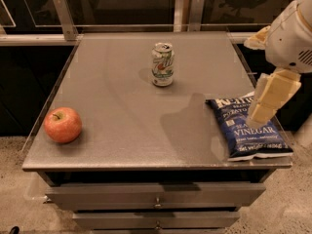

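My gripper (265, 104) hangs at the right edge of the grey table (122, 111), its cream-coloured body just above the blue chip bag (247, 129) that lies flat at the front right. The bag is the nearest thing to it. A white and green soda can (162, 64) stands upright at the middle back of the table. Near the front left edge rests a red apple (63, 125). Nothing is seen held in the gripper.
Grey drawers (156, 196) run below the table's front edge. A metal rail with two upright brackets (63, 16) lines the back, with dark glass behind. The floor is speckled beige.
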`<state>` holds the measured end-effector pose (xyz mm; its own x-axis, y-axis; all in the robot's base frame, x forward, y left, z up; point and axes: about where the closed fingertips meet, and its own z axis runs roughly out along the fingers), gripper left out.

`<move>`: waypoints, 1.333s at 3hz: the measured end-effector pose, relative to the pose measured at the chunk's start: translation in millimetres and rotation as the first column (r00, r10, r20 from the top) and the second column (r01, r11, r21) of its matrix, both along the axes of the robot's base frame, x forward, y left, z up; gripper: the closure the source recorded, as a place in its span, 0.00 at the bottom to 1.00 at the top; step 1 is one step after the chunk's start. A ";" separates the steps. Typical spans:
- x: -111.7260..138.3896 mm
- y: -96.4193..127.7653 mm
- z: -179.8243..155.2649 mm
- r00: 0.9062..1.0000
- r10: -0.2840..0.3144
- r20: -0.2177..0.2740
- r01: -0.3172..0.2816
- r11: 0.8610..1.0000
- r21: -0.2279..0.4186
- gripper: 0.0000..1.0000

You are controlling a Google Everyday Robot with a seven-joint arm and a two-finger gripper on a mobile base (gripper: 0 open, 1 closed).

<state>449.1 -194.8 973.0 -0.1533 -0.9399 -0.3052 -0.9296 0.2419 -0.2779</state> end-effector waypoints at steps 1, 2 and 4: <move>16.0 14.6 -6.6 0.999 0.034 0.010 -0.034 0.995 0.093 0.00; 38.9 31.9 -19.5 0.997 0.077 0.001 -0.076 0.981 0.178 0.00; 89.6 73.1 -29.3 0.989 0.144 0.020 -0.143 0.945 0.293 0.00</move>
<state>538.7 -121.7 943.8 -0.0240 -0.8210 -0.5705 -0.9609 0.1764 -0.2135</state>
